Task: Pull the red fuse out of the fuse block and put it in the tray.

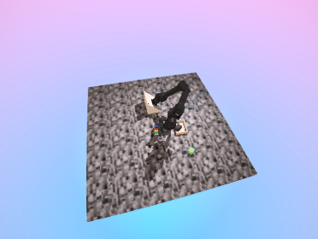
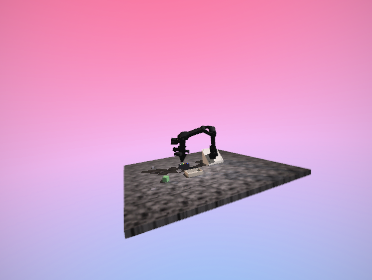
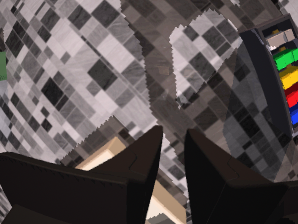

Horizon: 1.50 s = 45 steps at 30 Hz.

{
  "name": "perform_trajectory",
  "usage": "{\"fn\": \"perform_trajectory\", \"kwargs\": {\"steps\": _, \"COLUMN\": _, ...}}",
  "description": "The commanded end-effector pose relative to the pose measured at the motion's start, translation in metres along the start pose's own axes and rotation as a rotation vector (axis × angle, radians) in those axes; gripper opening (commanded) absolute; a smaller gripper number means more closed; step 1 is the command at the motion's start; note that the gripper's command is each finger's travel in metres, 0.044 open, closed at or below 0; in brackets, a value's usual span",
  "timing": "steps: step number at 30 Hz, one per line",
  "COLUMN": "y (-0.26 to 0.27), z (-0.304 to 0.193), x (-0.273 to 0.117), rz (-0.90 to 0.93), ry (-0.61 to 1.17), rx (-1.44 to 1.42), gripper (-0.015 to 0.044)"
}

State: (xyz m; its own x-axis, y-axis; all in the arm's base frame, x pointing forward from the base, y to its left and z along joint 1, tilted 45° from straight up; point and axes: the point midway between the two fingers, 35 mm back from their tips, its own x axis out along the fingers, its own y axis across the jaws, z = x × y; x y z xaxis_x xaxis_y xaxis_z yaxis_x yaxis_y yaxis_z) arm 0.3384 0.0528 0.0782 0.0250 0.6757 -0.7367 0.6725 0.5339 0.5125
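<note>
One mottled grey slab (image 1: 120, 171) fills the middle of the top view, lying as a tilted quadrilateral against a pink-to-blue backdrop. One black arm (image 1: 181, 96) arcs over its upper centre, from a pale wedge-shaped base piece (image 1: 150, 104) at upper centre down toward frame centre. One tan tray (image 1: 183, 128) sits just right of centre, partly behind the arm; the wrist view shows a corner of it (image 3: 107, 156) low in the frame behind the fingers. One dark fuse block (image 3: 266, 90) at the right edge of the wrist view, standing as a rounded dark slab with coloured fuses stacked along its right side. One small green cube (image 1: 191, 150) lower right of centre in the top view, well apart from the tray and block; exterior view has it (image 2: 165, 178) left of the arm.

Fuses counted in the wrist view: five colours, one each — pale tan, green (image 3: 286, 62), yellow (image 3: 290, 79), red fuse (image 3: 293, 98), blue (image 3: 294, 117). All sit in the block; the red one is between yellow and blue, right edge of frame.

One gripper (image 3: 172, 156), bottom centre of the wrist view, two dark pointed fingers with a narrow gap, nearly closed, nothing between them. It touches nothing visible; the block lies to its upper right, apart from the tips. In the top view the gripper (image 1: 164, 128) hangs just right of the fuse colours (image 1: 156, 130).
</note>
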Motion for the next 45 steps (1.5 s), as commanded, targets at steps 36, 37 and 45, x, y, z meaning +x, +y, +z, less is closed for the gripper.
{"fn": "perform_trajectory", "kwargs": {"steps": 36, "y": -0.112, "z": 0.028, "x": 0.029, "rz": -0.111, "ry": 0.067, "rx": 0.974, "gripper": 0.0062}}
{"fn": "perform_trajectory", "kwargs": {"steps": 37, "y": -0.112, "z": 0.028, "x": 0.03, "rz": -0.111, "ry": 0.067, "rx": 0.974, "gripper": 0.0062}}
{"fn": "perform_trajectory", "kwargs": {"steps": 45, "y": -0.113, "z": 0.027, "x": 0.038, "rz": -0.11, "ry": 0.068, "rx": 0.973, "gripper": 0.0062}}
